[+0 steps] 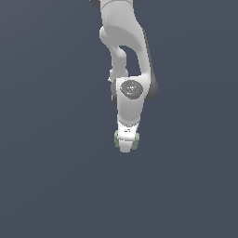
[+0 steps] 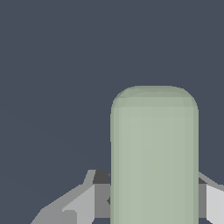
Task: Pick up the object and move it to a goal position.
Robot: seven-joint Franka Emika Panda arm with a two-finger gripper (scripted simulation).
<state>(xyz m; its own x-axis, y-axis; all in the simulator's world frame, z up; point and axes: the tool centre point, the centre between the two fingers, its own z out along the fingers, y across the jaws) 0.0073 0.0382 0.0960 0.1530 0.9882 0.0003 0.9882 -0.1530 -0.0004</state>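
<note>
Claw (image 1: 125,145) grips sage-green block (image 2: 154,157), which pokes out either side of it.

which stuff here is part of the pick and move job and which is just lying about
Part of the job:
- sage-green block, sitting between the fingers
- gripper at the block, which shows on either side of it

Just lying about:
- nothing else visible; only the plain dark surface

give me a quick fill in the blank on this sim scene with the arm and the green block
1. The block is pale sage ____.
2. The block sits between the fingers of the ____ gripper.
3. In the exterior view the arm enters from the ____ edge.
4. The block's edges are ____, not sharp.

Missing words: green; white; top; rounded
</note>
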